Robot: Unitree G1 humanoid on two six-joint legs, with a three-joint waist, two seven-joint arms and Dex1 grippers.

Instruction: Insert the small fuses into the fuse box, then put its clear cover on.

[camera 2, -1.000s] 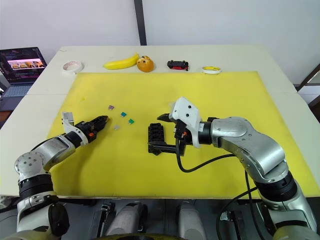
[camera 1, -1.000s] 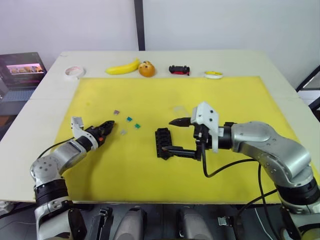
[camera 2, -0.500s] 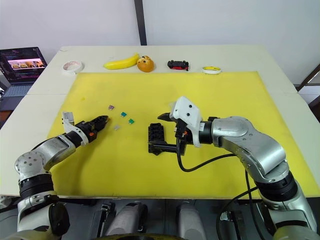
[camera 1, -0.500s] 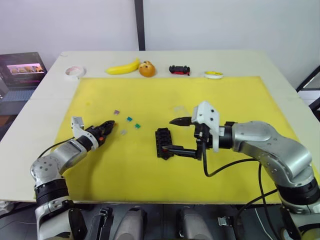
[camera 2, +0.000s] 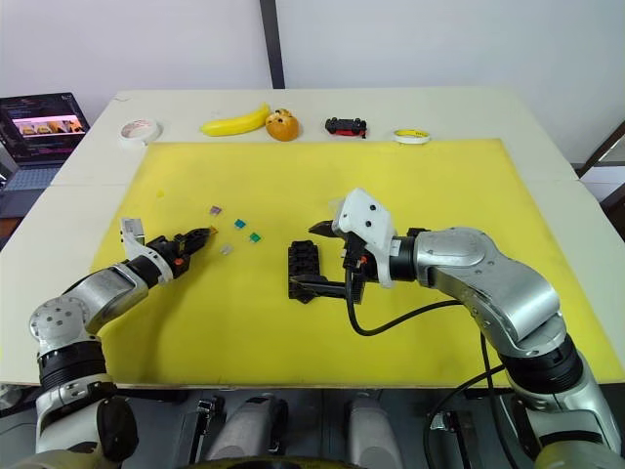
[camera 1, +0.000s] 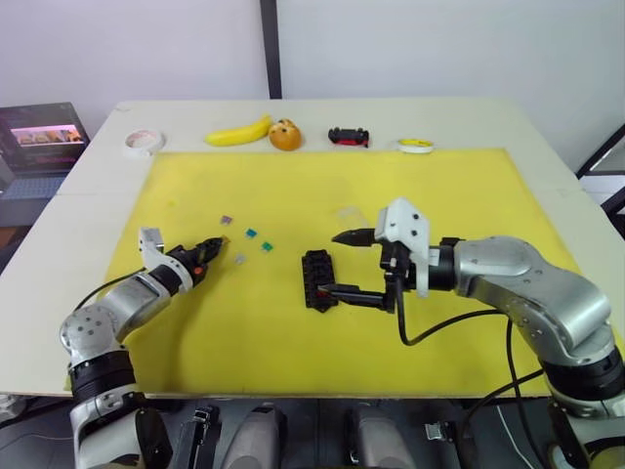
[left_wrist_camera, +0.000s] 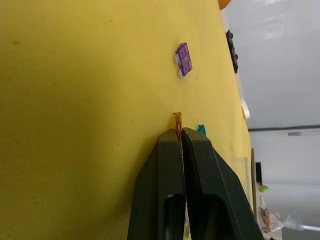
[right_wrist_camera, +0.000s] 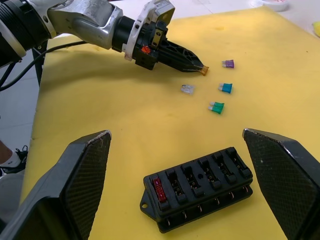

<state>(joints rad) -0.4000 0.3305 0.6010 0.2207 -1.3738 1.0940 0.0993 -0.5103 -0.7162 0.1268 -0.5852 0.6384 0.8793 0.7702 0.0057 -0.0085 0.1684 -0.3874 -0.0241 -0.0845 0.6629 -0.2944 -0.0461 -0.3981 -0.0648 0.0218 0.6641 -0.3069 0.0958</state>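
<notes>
The fuse box (right_wrist_camera: pixel 198 187) lies near the middle of the yellow mat (camera 1: pixel 293 332), a black block with a single row of slots. One red fuse (right_wrist_camera: pixel 159 188) already sits in an end slot; the rest look empty. The right gripper (camera 1: pixel 344 264) hovers near it with fingers spread wide, well above the box, probably to steady it for insertion.

To the left, the left gripper (camera 1: pixel 217 245) has its fingers pinched together on a thin brown fuse (left_wrist_camera: pixel 177 125), which sticks out past the tips, held with its head outward and its blades back toward the fingers. It is well apart from the box.

Loose fuses lie on the mat between the two grippers: purple (left_wrist_camera: pixel 183 59), teal (right_wrist_camera: pixel 226 88), green (right_wrist_camera: pixel 217 107) and a pale grey one (right_wrist_camera: pixel 187 89). The clear cover (camera 1: pixel 349 213) lies just beyond the right gripper, faint against the mat.

At the surface's far edge are a banana (camera 1: pixel 239 131) and a toy car (camera 1: pixel 350 136).
</notes>
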